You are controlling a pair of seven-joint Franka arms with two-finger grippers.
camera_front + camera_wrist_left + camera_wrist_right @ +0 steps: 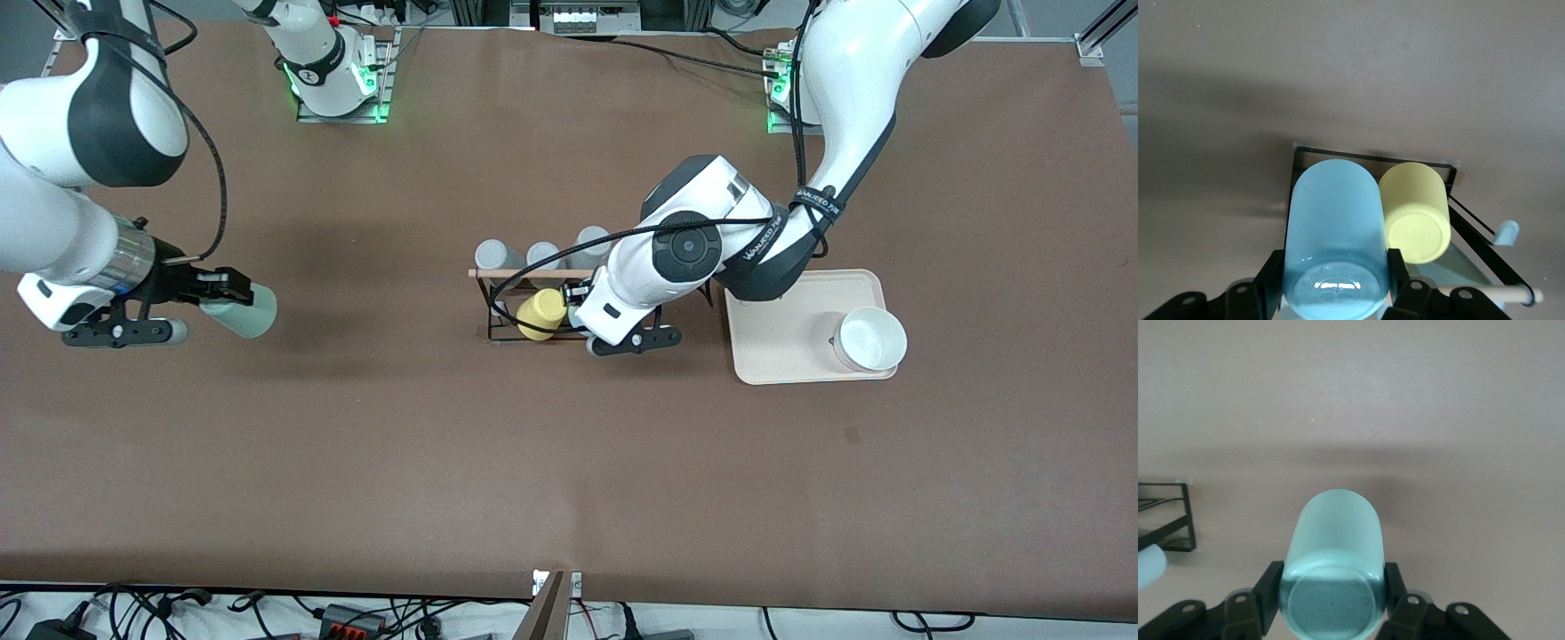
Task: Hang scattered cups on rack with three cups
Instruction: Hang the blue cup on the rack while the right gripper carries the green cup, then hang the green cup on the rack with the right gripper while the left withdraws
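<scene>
The light blue cup (1335,247) is gripped by the left end effector (1338,293) directly over the rack (1371,160), beside the yellow cup (1415,213), while the mint-green cup (1333,573) is clasped in the right end effector (1331,613) well apart.

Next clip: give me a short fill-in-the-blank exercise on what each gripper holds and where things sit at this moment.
1. The left gripper holds the light blue cup at the rack, beside the ____ cup.
2. The right gripper has its jaws closed on the ____ cup, over bare table toward the right arm's end.
3. The white bowl sits on the beige ____.

Missing words: yellow; mint-green; tray
</scene>
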